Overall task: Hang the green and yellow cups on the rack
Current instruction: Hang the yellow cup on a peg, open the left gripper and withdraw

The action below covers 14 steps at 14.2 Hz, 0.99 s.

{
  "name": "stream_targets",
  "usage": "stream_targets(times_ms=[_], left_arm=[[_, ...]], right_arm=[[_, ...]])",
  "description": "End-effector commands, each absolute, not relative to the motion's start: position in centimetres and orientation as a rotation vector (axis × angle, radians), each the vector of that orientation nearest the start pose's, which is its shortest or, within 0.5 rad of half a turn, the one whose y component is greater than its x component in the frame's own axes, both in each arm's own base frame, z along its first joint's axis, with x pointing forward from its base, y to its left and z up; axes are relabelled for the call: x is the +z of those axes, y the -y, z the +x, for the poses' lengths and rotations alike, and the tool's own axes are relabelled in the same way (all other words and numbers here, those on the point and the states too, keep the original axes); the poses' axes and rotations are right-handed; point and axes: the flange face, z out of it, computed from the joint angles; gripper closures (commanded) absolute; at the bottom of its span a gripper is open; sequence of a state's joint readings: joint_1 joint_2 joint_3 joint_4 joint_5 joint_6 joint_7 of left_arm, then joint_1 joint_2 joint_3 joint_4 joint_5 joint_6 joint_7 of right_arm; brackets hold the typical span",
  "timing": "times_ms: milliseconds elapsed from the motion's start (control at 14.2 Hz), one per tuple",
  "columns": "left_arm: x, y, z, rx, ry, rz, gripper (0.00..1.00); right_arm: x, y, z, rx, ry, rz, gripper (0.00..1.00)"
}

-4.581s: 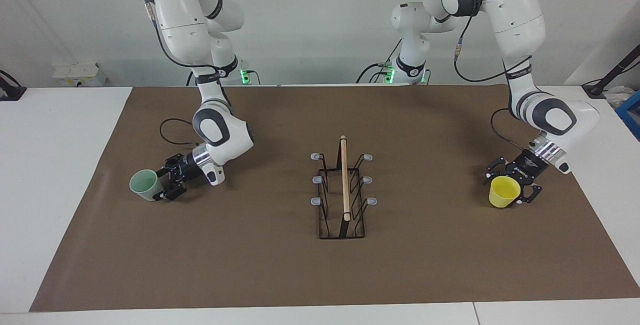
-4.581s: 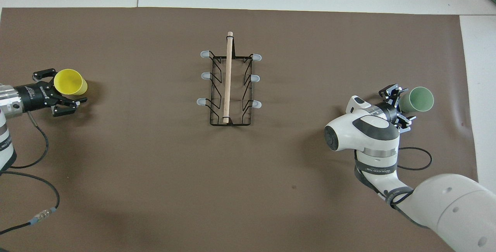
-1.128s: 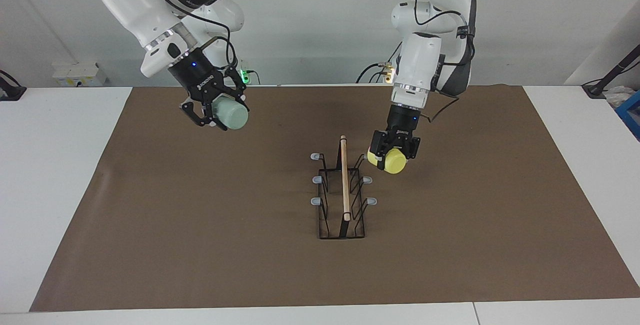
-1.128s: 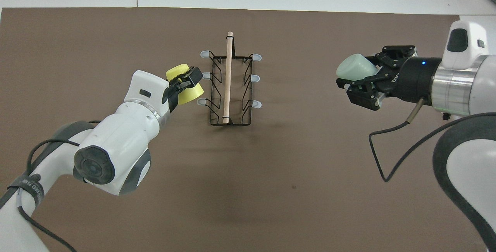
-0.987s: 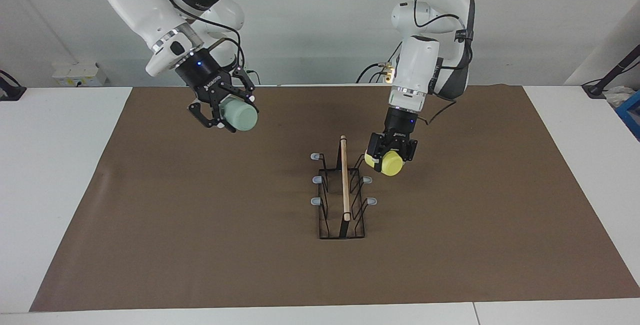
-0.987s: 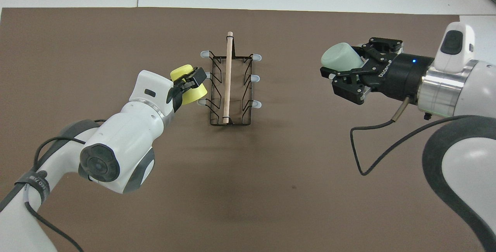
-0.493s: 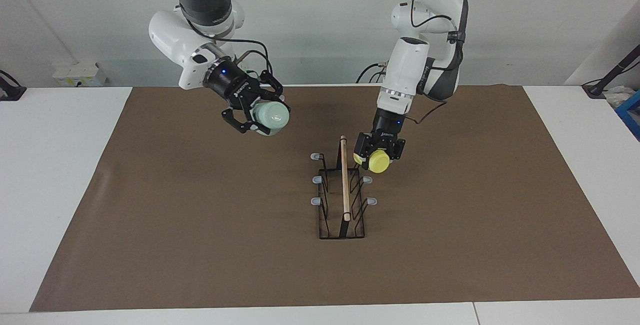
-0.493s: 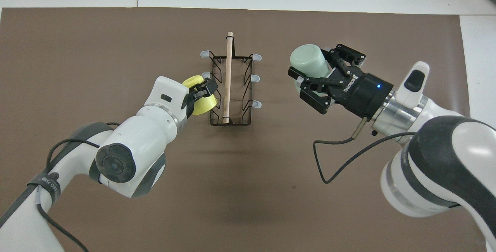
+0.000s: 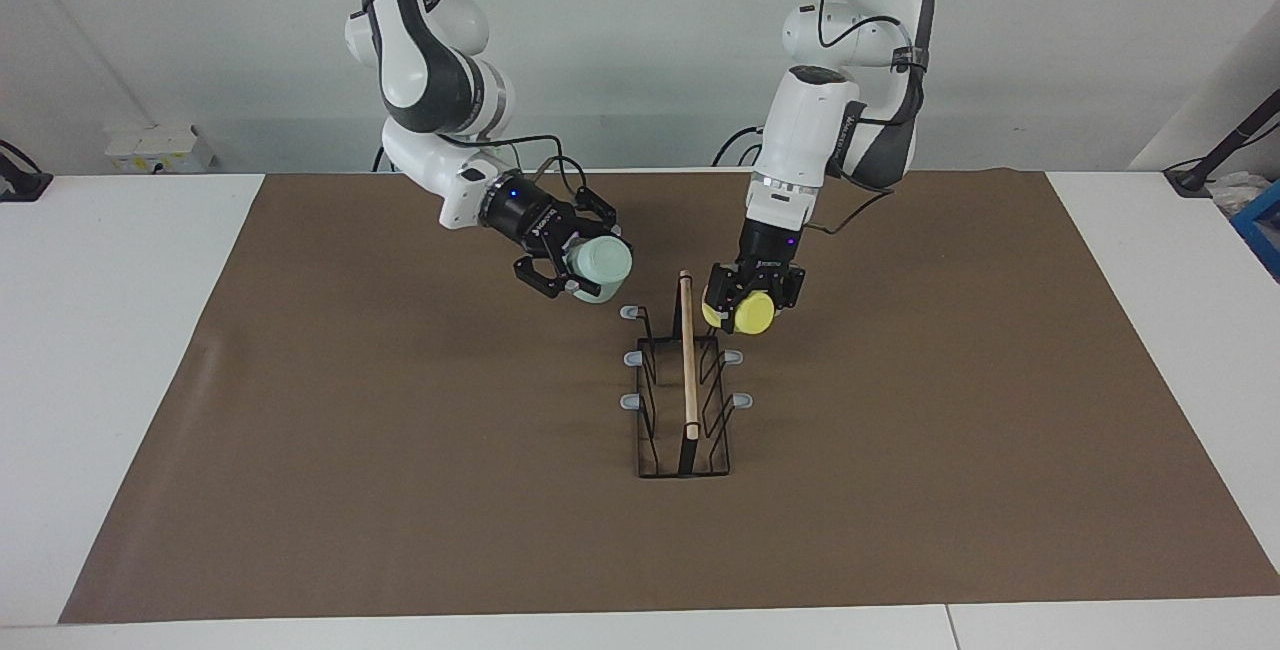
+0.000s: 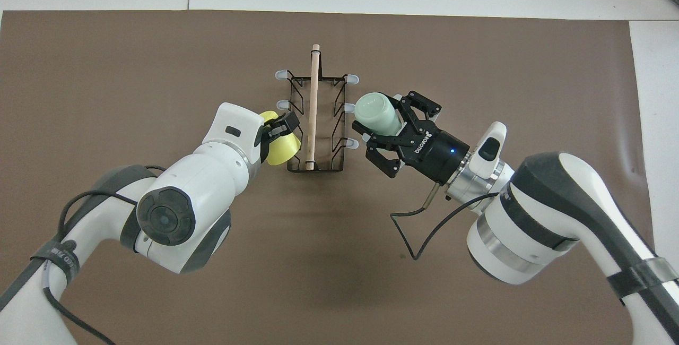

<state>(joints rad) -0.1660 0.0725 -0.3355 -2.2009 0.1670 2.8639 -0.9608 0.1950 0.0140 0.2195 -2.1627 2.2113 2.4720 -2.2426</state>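
Two cups close in on the rack [image 9: 683, 400] at the middle of your table. Read the overhead view as a dial centred on the rack, with 12 pointing away from the robots.

The left gripper [image 9: 750, 304] hangs at about 8 o'clock, its fingers clamped on the yellow cup [image 9: 756, 315]. The cup is tipped base-outward over the corner prong nearest the robots on that side. You cannot tell whether the cup touches the prong, because it covers it.

At about 3 o'clock the right gripper [image 9: 578, 272] grips the green cup [image 9: 602, 264], also turned base-outward. It is in the air just clear of the rack's grey-tipped prongs [image 9: 631, 358].

The rack is thin black wire, narrow and upright. A pale wooden rod [image 9: 687, 350] runs along its top from 6 to 12 o'clock, between the two cups. Both cups are smooth, tapered plastic without handles.

A matte brown mat [image 9: 400, 430] covers most of the white table [image 9: 100, 330]. A thin black cable [image 10: 419, 228] loops from the right arm's wrist above the mat at about 5 o'clock.
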Motion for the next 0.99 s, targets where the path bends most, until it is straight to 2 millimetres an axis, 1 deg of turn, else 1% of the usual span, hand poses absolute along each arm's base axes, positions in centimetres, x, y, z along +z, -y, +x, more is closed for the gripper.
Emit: stream_targets(times_ms=[0, 70, 141, 352, 493, 634, 705, 775, 846, 916], left_arm=[[42.2, 29.1, 49.8, -0.790, 0.539, -3.305, 0.00], [42.6, 29.3, 49.9, -0.777, 0.530, -3.300, 0.00], [43.0, 29.4, 50.2, -0.759, 0.531, -3.291, 0.00], [44.4, 29.2, 51.4, -0.668, 0.501, -3.244, 0.00], [45.3, 28.6, 51.6, -0.601, 0.346, -3.203, 0.00], [45.4, 27.3, 51.6, -0.515, 0.187, -3.154, 0.00], [45.5, 26.5, 51.6, -0.482, 0.136, -3.134, 0.00], [46.2, 25.1, 51.9, -0.468, 0.109, -3.113, 0.00], [46.3, 24.1, 52.0, -0.440, 0.050, -3.094, 0.00], [47.0, 22.4, 52.2, -0.427, 0.021, -3.074, 0.00]], right_arm=[[39.6, -24.2, 51.3, -1.496, 0.688, -1.750, 1.00], [38.8, -25.0, 50.7, -1.494, 0.654, -1.745, 1.00], [38.5, -25.7, 50.2, -1.492, 0.643, -1.741, 1.00], [36.7, -25.8, 49.7, -1.508, 0.669, -1.726, 1.00], [35.8, -25.7, 49.3, -1.508, 0.683, -1.741, 1.00], [34.1, -25.5, 49.0, -1.513, 0.702, -1.762, 1.00], [33.5, -25.5, 49.0, -1.519, 0.695, -1.769, 1.00], [32.7, -25.9, 49.0, -1.524, 0.691, -1.761, 1.00], [32.1, -26.2, 48.9, -1.533, 0.692, -1.748, 1.00], [31.4, -26.4, 49.0, -1.542, 0.687, -1.738, 1.00]])
